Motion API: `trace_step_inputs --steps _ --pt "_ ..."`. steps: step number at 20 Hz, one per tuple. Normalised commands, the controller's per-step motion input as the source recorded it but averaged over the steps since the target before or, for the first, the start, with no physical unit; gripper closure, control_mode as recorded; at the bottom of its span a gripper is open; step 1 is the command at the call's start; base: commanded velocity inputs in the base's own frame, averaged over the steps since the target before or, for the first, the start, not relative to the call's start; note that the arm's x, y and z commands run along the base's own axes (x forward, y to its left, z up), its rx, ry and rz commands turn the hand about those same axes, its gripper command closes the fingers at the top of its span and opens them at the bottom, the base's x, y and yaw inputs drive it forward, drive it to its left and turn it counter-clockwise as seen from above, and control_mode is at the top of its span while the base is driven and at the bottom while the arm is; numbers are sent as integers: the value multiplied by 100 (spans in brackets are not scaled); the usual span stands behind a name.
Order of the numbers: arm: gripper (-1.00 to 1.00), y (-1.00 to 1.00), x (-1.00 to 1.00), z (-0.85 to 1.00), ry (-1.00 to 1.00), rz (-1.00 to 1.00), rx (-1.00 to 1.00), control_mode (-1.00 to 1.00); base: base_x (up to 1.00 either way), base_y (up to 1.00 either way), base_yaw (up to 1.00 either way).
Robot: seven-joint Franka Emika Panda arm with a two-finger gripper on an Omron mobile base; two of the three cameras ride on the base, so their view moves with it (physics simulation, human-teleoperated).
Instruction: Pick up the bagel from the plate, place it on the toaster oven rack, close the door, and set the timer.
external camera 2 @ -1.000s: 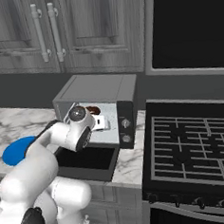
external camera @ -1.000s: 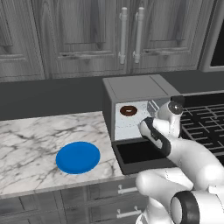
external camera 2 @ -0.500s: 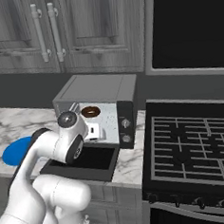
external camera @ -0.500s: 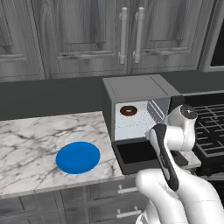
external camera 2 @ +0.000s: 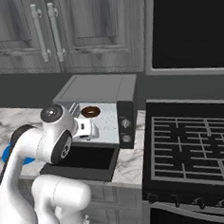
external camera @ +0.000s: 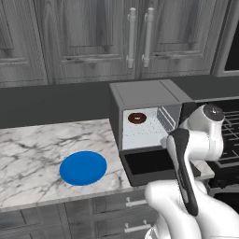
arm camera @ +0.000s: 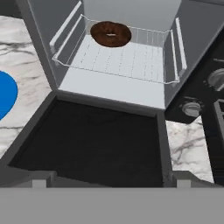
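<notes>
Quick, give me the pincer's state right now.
Pincer: cannot be told whether open or closed; it holds nothing, since the bagel lies on the toaster oven rack.

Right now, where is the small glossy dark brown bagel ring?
The dark brown bagel lies on the pale wire rack inside the open toaster oven, toward the rack's back left in the hand view, above the lowered dark door, well away from the bright blue plate.

We note the glossy dark brown bagel [arm camera: 110,33] lying flat at the back left of the toaster oven rack [arm camera: 127,61]. The door [arm camera: 87,146] hangs fully open, level. The blue plate [external camera: 83,167] sits bare on the marble bench [external camera: 28,154], left of the oven.
</notes>
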Motion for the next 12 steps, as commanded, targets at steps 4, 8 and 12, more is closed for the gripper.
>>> trace_step_inputs --steps 4,8,12 --pt "-100 24 -52 44 6 0 -17 -100 0 0 0" --pt "-100 37 -32 -1 3 3 -21 -100 0 0 0" --pt "-100 32 -23 -34 -2 6 -17 -100 0 0 0"
